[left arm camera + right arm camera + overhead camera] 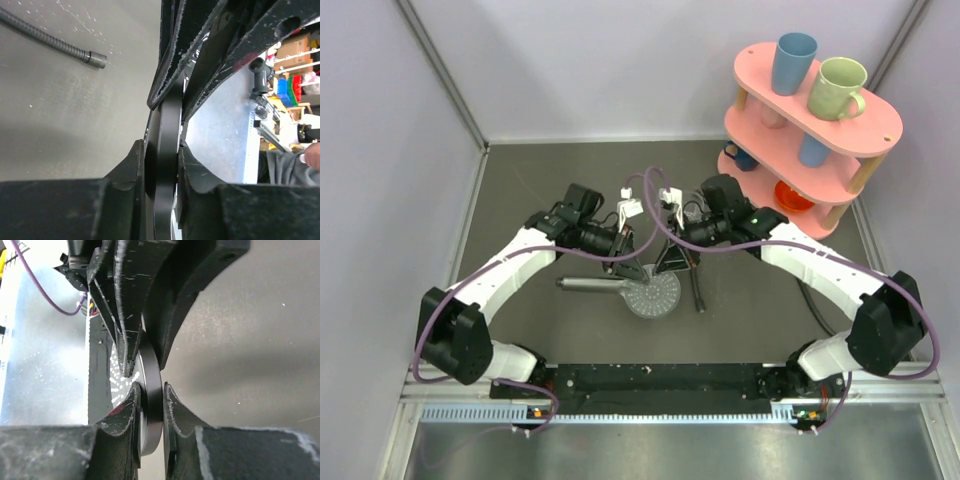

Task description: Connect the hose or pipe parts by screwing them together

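So both grippers are on the hand shower at once. The left gripper is pinched tight on the thin dark rim of its round disc, with the rim sitting right between the 2 fingers. The right gripper is clamped on the same rim from the other side of the disc, with the perforated face just beside its fingers. The handle sticks out from the disc on the left gripper's side. The hose lies on the table near the disc, its metal end apart from every finger.
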